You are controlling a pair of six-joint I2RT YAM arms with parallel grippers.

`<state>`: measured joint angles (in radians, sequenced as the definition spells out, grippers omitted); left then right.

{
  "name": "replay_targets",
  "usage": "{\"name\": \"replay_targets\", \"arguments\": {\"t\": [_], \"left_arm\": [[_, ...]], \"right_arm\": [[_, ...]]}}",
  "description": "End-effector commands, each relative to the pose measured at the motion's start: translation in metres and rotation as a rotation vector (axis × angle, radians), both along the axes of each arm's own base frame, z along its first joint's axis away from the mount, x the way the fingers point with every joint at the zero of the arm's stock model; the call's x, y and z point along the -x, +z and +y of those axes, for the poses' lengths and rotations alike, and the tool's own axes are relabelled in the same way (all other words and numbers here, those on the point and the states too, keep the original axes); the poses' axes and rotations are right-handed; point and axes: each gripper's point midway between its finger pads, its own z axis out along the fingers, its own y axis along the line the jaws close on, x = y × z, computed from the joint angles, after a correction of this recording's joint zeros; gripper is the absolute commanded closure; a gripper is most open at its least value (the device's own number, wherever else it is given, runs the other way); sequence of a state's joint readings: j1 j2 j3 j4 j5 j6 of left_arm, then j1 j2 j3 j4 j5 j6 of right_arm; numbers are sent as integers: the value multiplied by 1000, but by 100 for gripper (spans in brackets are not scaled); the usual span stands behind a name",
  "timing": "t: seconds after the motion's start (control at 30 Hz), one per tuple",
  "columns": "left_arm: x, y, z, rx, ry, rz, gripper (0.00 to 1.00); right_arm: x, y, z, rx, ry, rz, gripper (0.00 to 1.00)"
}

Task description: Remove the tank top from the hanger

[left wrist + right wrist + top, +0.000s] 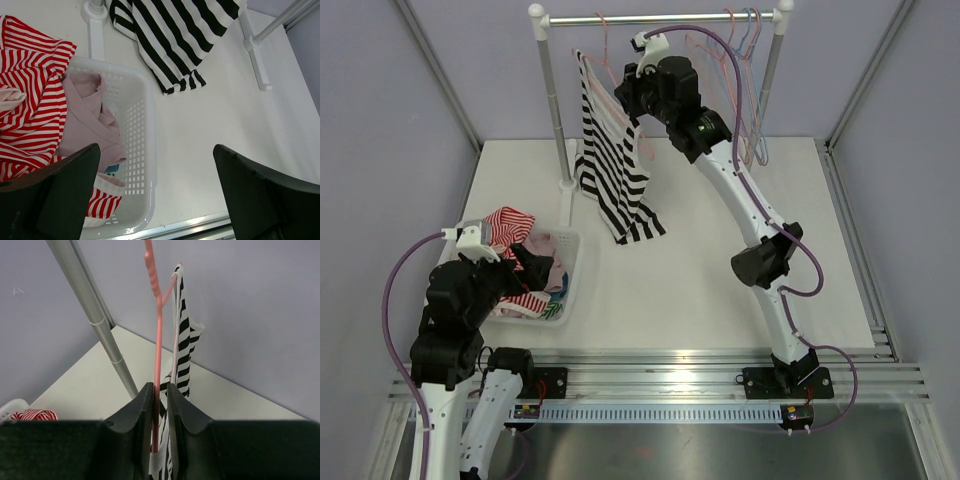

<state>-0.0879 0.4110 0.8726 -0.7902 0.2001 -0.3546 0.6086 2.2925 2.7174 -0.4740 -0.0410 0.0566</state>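
Observation:
A black-and-white striped tank top (613, 165) hangs on a pink hanger (604, 40) at the left end of the rack rail, its hem trailing onto the table. My right gripper (629, 86) is raised to it and nearly closed around the hanger. In the right wrist view the pink hanger bar (157, 360) runs between the slightly open jaws of the gripper (159, 390), with the tank top (183, 335) just behind. My left gripper (524, 258) is open and empty above the basket. Its view (156, 156) shows the tank top's hem (170, 35) far ahead.
A white basket (571, 272) at the near left holds red-striped clothes (506, 224) and a pink garment (85, 120). The rack's rail (660, 18) carries several bare hangers (745, 60) at its right end. Its left pole (556, 100) stands beside the tank top.

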Motion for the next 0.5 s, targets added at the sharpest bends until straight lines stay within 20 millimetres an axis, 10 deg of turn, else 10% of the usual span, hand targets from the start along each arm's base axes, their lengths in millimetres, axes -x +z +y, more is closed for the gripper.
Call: {"name": "replay_targets", "arguments": {"t": [0.0, 0.2, 0.47], "left_arm": [[-3, 9, -7, 4, -40, -56, 1], [-3, 8, -7, 4, -42, -55, 1], [-4, 7, -7, 6, -43, -53, 1]], "right_arm": [[-4, 14, 6, -34, -13, -59, 76], [-6, 12, 9, -35, -7, -66, 73], [-5, 24, 4, -45, -24, -93, 99]]}}
